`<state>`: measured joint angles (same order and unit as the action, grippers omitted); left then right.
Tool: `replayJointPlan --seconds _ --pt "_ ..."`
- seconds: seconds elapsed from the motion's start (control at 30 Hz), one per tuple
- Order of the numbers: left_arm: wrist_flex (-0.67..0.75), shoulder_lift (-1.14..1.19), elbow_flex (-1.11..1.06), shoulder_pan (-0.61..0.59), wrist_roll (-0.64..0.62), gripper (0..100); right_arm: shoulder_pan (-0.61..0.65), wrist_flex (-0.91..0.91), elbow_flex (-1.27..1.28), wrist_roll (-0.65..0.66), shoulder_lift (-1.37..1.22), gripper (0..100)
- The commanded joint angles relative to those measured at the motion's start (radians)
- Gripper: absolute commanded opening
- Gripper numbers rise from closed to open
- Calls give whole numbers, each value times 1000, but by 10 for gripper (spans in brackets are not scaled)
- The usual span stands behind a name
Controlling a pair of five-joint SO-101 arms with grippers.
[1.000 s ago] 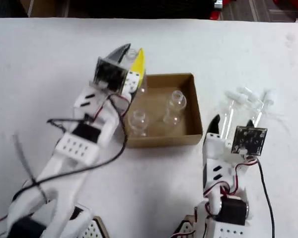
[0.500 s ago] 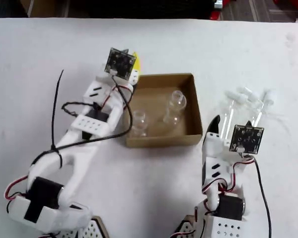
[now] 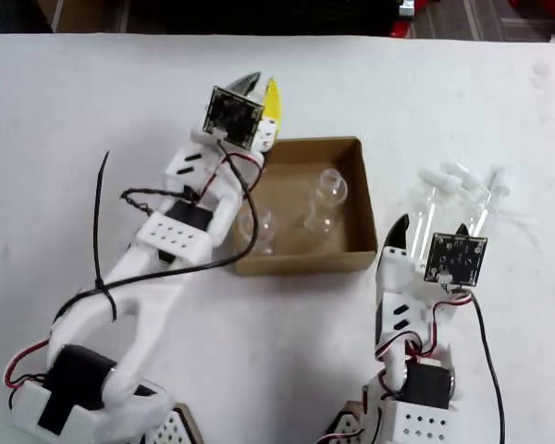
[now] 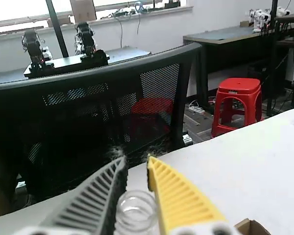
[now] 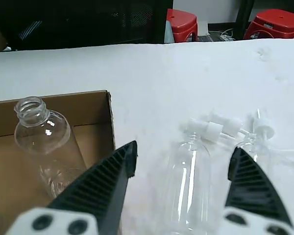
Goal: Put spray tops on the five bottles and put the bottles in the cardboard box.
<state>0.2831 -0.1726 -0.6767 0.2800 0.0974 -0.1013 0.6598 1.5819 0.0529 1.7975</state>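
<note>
My left gripper (image 3: 262, 88) sits just beyond the far left corner of the cardboard box (image 3: 356, 199). In the left wrist view its grey and yellow fingers (image 4: 136, 164) are shut on the open neck of a clear bottle (image 4: 134, 211) with no top. Two more uncapped clear bottles (image 3: 326, 199) (image 3: 258, 228) stand inside the box. My right gripper (image 3: 432, 228) stands open to the right of the box, over clear bottles (image 3: 455, 196) lying on the table with white spray tops loose beyond their necks. The right wrist view shows them (image 5: 190, 169) between the gripper's (image 5: 184, 149) black fingers, untouched.
The white table (image 3: 92, 111) has free room to the left and in front of the box. The box wall (image 5: 109, 117) stands close beside my right gripper. Behind the table's far edge are a black mesh chair (image 4: 88, 122) and a red stool (image 4: 240, 100).
My left arm has swung a little to the right and turned its wrist, carrying the bottle toward the box's far left corner. The right arm has hardly moved.
</note>
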Motion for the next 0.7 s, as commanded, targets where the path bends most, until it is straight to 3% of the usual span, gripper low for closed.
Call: replayJointPlan --seconds 0.0,0.13,0.47,0.67 --pt "2 53 101 15 -28 21 -12 -22 -5 14 5 262" --pt "5 148 143 12 -109 21 -12 -24 -5 15 5 262" --pt "2 140 121 38 -117 21 -12 -58 20 18 5 261" --pt "58 271 181 28 -109 21 -12 -54 21 18 5 261"
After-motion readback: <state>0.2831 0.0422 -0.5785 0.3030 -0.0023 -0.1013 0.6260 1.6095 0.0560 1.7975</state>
